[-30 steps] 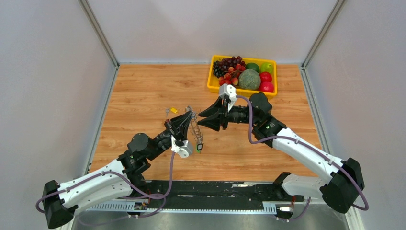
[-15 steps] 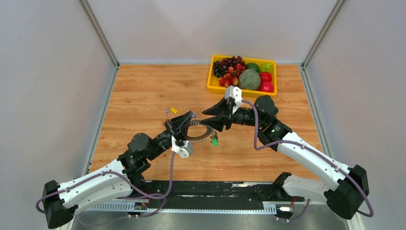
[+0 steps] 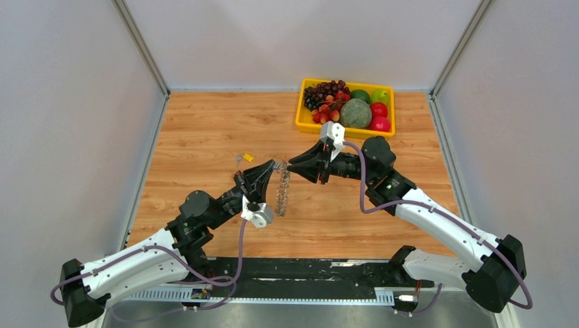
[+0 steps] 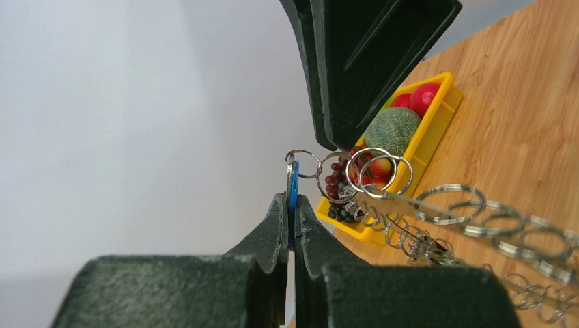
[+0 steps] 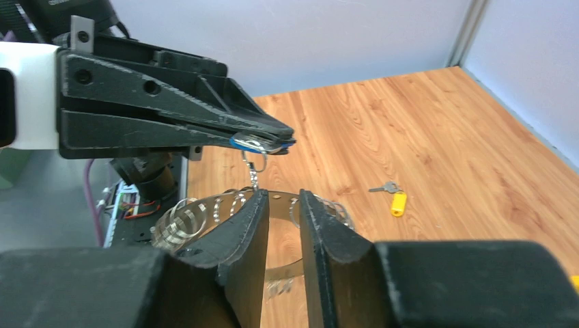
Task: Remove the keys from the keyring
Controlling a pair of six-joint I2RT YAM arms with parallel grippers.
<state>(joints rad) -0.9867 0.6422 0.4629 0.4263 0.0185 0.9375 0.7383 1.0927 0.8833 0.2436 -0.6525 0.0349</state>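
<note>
One blue key (image 4: pixel 293 183) pinched in closed left gripper (image 4: pixel 292 203), keyring (image 3: pixel 281 193) dangling vertically below, right gripper (image 5: pixel 283 198) ajar nearby.

Only a thin edge of the blue plastic key head (image 4: pixel 293 181) shows just above the flat dark grey loop-fringed keyring (image 3: pixel 280 193); the black left gripper (image 4: pixel 291 205) hides the rest. Overhead, any other keys there are too small to tell.

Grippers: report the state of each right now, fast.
Left gripper: shut on a small blue-headed silver key; the flat dark grey keyring with silver loops hangs from it.
Right gripper: open, jaws apart near the keyring.
</note>
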